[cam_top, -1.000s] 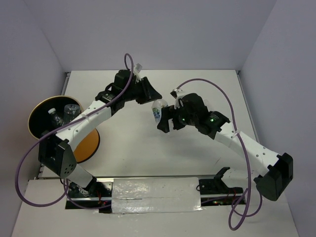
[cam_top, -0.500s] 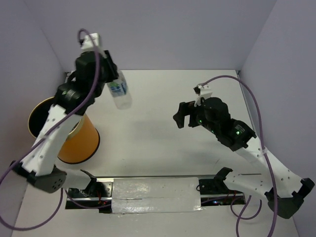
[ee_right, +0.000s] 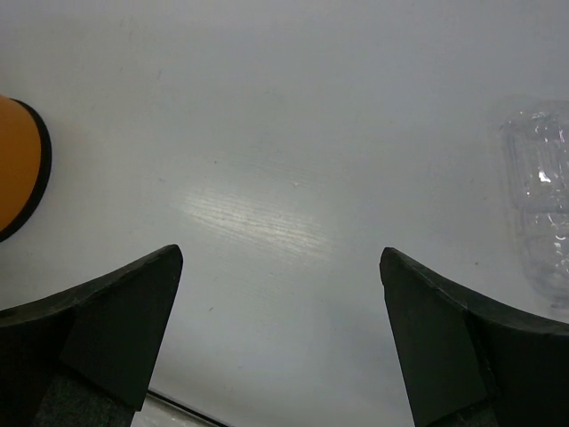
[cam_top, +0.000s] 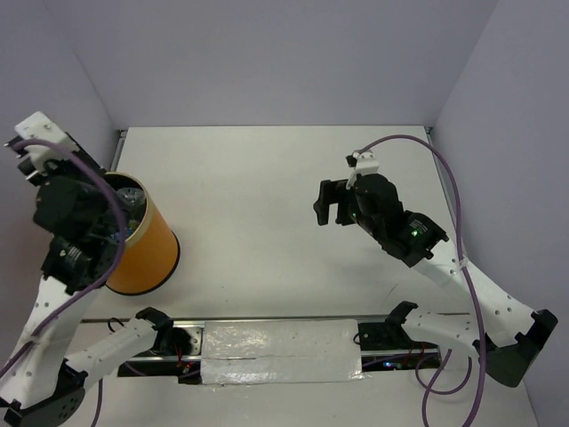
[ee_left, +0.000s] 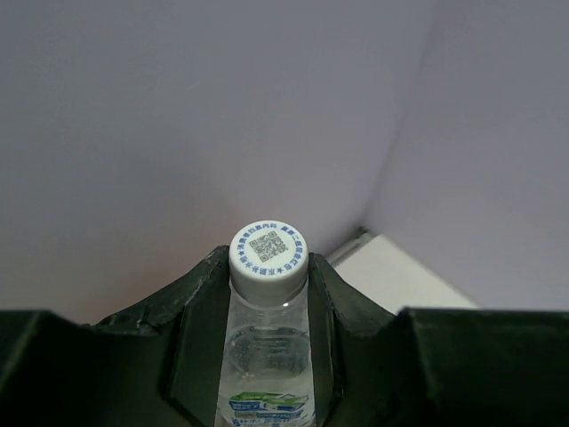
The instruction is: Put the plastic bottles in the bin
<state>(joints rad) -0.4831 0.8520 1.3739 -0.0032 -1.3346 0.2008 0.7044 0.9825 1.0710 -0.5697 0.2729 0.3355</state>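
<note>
My left gripper [ee_left: 268,276] is shut on a clear plastic bottle [ee_left: 267,356] with a white cap [ee_left: 268,256] and a blue-and-white label, gripped at the neck. In the top view the left gripper [cam_top: 89,203] hangs high over the orange bin [cam_top: 149,249] and hides most of its mouth. Another bottle [cam_top: 130,197] shows inside the bin. My right gripper [cam_top: 330,204] is open and empty above the table's middle, its fingers [ee_right: 116,311] wide apart. A clear bottle [ee_right: 540,209] lies on the table at the right edge of the right wrist view; the top view does not show it.
The white table [cam_top: 258,187] is walled in by purple panels at the back and both sides. The bin's base [ee_right: 20,165] shows at the left edge of the right wrist view. A taped rail [cam_top: 284,351] runs along the near edge.
My left arm has swung left from the back of the table with the bottle, to over the bin. My right gripper has stayed open and almost in place.
</note>
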